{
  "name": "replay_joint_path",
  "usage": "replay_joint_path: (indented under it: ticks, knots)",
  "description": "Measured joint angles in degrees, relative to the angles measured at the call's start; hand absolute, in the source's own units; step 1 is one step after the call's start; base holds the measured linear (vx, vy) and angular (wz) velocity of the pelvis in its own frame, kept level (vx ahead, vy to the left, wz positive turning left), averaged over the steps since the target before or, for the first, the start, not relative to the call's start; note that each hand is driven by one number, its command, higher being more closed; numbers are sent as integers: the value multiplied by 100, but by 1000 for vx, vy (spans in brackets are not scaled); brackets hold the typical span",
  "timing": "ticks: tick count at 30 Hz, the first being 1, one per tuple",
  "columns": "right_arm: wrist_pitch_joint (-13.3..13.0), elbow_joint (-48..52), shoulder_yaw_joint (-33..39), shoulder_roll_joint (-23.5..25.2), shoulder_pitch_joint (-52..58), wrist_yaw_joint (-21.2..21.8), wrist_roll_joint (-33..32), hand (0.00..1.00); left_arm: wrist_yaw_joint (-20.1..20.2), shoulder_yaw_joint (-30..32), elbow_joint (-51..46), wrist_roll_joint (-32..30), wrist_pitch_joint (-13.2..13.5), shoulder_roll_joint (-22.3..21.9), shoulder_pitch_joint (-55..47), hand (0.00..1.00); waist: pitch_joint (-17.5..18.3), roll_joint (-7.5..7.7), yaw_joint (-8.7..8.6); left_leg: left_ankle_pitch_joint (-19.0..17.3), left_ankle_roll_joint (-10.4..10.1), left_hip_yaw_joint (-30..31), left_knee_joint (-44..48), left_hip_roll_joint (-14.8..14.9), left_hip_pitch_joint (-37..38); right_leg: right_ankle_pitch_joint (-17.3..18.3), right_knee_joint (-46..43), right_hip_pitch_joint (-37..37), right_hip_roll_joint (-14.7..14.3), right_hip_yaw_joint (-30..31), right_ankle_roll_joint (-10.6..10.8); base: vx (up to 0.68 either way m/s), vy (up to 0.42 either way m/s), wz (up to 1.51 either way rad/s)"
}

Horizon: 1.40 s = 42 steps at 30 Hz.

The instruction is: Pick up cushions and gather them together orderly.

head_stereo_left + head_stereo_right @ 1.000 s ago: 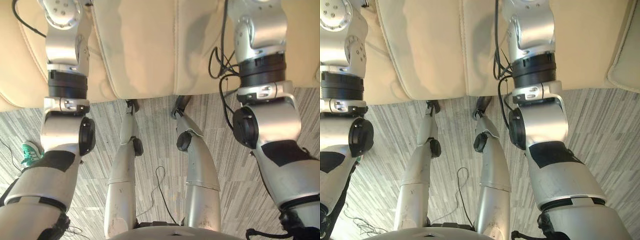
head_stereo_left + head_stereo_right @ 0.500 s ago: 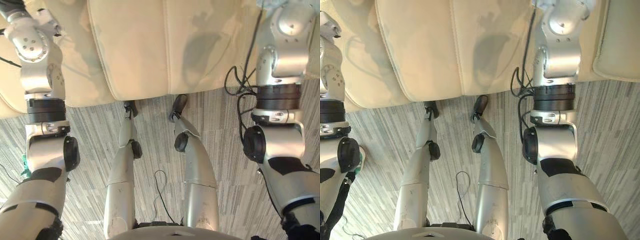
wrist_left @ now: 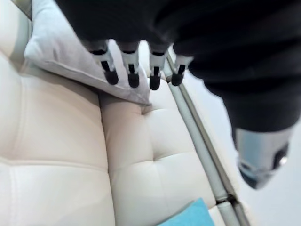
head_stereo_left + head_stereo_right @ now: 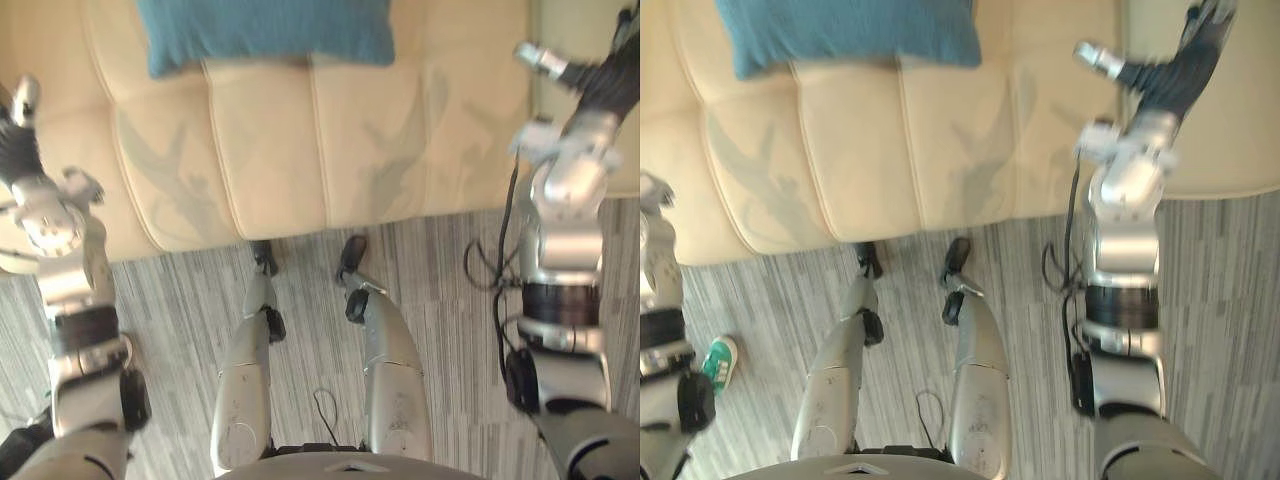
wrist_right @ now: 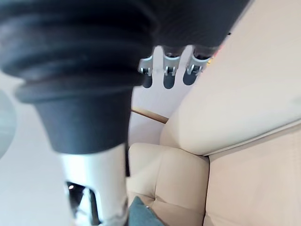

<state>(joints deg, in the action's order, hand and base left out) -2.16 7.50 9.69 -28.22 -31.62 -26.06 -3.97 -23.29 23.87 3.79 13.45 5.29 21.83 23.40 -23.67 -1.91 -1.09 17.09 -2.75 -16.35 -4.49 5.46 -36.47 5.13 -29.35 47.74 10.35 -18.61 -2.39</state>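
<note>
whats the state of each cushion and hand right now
Teal rectangular fabric cushion: lying flat on the cream sofa, not held.
Light grey fabric cushion: lying on the sofa, not gripped.
Left hand: open, empty.
Right hand: open, empty.

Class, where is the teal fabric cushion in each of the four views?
Left eye view: teal fabric cushion, top centre-left, on the cream padded sofa.
Right eye view: top left.
Left wrist view: one corner, on the sofa.
Right wrist view: one corner, against the sofa.
Shared landmark: the sofa.
</note>
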Motion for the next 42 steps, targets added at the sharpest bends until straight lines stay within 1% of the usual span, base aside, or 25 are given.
replay_joint_path:
  ticks: [1,2,5,6,7,8,9,10,11,12,14,16,20,24,27,30,33,34,36,37,38,39,40,41,42]
  knots:
    - [-29,110,4,83,303,51,2,0,37,-3,-122,4,37,-109,-277,0,77,17,-22,-15,-9,22,0,-11,60,70,-21,-67,25,-24,46,37,-129,17]
    - [-47,211,8,308,987,203,66,0,125,-58,-217,8,109,-396,-840,0,183,41,-43,-111,13,65,0,-30,283,194,-38,-323,63,-90,41,62,-105,22]
    - [-42,219,-25,900,2079,638,178,0,477,-254,-68,40,106,-952,-1782,0,280,120,-29,-238,51,91,1,-86,902,373,-83,-975,140,-151,156,102,-93,19]
    - [-43,198,-46,1207,2513,859,231,0,653,-358,101,32,86,-1142,-2189,0,405,147,-25,-303,46,93,1,-99,1184,428,-44,-1287,150,-189,200,155,-52,8]
    - [-44,-42,-104,1542,2961,1090,361,0,855,-418,345,-13,59,-1337,-2646,0,703,198,-6,-363,52,94,1,-85,1436,456,79,-1600,118,-245,232,161,-48,3]
    - [-47,-141,-122,1641,3084,1160,414,0,927,-418,439,-33,38,-1401,-2763,0,783,210,6,-395,45,88,1,-79,1534,459,127,-1715,102,-246,237,192,-49,-12]
    - [-51,-531,-176,1941,3473,1366,547,0,1138,-434,839,-130,-22,-1649,-3132,0,1082,217,54,-533,28,68,1,-41,1881,452,391,-2127,5,-245,286,143,-29,-16]
    - [-53,-701,-200,2037,3597,1428,652,0,1198,-446,983,-139,-41,-1724,-3247,0,1186,221,66,-588,3,61,2,-26,1996,449,484,-2279,-40,-225,310,180,-18,-30]
    - [-49,-1181,-245,2184,3789,1571,887,0,1313,-507,1412,-216,-70,-1814,-3416,0,1334,233,100,-687,-37,36,1,3,2272,407,711,-2601,-123,-181,359,128,6,-25]
    - [-43,-1420,-250,2225,3809,1618,1036,0,1374,-515,1631,-312,-90,-1850,-3443,0,1396,230,109,-718,-45,35,1,15,2361,360,825,-2731,-164,-167,353,175,32,-31]
    - [-9,-2474,-248,2353,3926,1741,1498,0,1441,-566,2520,-559,-193,-1944,-3455,0,1644,229,105,-830,-95,-64,2,93,2635,139,1317,-3155,-340,-78,370,146,43,-30]
    - [21,-3543,-221,2406,3801,1846,1687,0,1532,-602,3205,-903,-269,-2070,-3443,0,1732,228,105,-935,-119,-159,2,123,2931,-124,1888,-3607,-516,80,413,119,48,-39]
    - [115,-4800,112,2548,3751,1847,1736,0,1574,-573,4153,-1056,-308,-2131,-3438,0,1915,203,111,-1104,-146,-338,1,114,3336,-426,2460,-4092,-639,380,461,69,40,-40]
    - [239,-5559,618,2542,3682,1834,1484,0,1591,-335,4902,-1131,-476,-2140,-3422,0,2001,179,96,-1234,-137,-428,-1,45,3666,-615,2807,-4454,-664,593,519,22,40,-28]
    - [286,-5838,815,2547,3699,1801,1307,0,1577,-248,5098,-1206,-531,-2115,-3421,0,2031,184,99,-1307,-164,-500,-2,-26,3805,-729,2918,-4569,-633,740,542,-30,57,-21]
    - [335,-5843,897,2564,3629,1790,1110,0,1466,-231,5140,-1199,-533,-2116,-3420,0,2011,205,118,-1344,-125,-620,-3,-105,3884,-850,2935,-4536,-589,983,584,-52,40,-36]
    - [356,-5799,893,2597,3530,1765,1031,0,1320,-146,5176,-1173,-536,-2122,-3356,0,1918,268,201,-1409,-25,-771,0,-193,3886,-895,2651,-4254,-528,1292,632,-111,54,-48]
    - [356,-5797,893,2622,3536,1738,1002,0,1302,-143,5175,-1168,-537,-2105,-3322,0,1886,345,213,-1419,3,-767,6,-234,3835,-879,2606,-4156,-501,1326,701,-142,52,-41]
    - [359,-5796,898,2681,3510,1713,985,0,1242,-132,5119,-1140,-554,-2129,-3230,0,1912,237,253,-1434,286,-779,198,-122,3536,-677,2615,-4068,-444,1228,916,-121,18,-8]
    - [362,-5809,898,2719,3495,1714,953,0,1199,-84,5070,-1136,-554,-2237,-3149,0,1834,119,281,-1421,369,-762,377,69,3339,-365,1584,-3768,-424,911,623,-62,-23,15]
    - [352,-5792,922,2793,3528,1716,829,0,1184,-63,5061,-1134,-555,-2238,-3087,0,1797,112,275,-1432,380,-660,498,132,3274,-76,681,-3627,-339,783,556,-47,-55,26]
    - [352,-5832,947,2822,3532,1706,779,0,1144,41,5052,-1131,-570,-2235,-3079,0,1799,191,271,-1438,385,-578,577,134,3210,181,-137,-3616,-173,714,657,-20,-102,46]
    - [363,-6049,947,2839,3553,1706,775,0,1103,107,5052,-1130,-629,-2220,-3116,0,1851,296,294,-1429,390,-477,687,123,3139,390,-786,-3859,51,705,833,-39,-123,42]
    - [369,-6084,948,2869,3606,1706,774,0,1099,135,5029,-1123,-641,-2200,-3140,0,1896,381,307,-1407,372,-425,744,116,3102,440,-922,-4071,136,718,864,-54,-150,46]
    - [367,-6103,950,2947,3613,1704,777,0,1099,137,5020,-1125,-642,-2131,-3176,0,1969,505,336,-1270,289,-379,785,89,3044,427,-767,-4372,188,836,910,-69,-226,20]
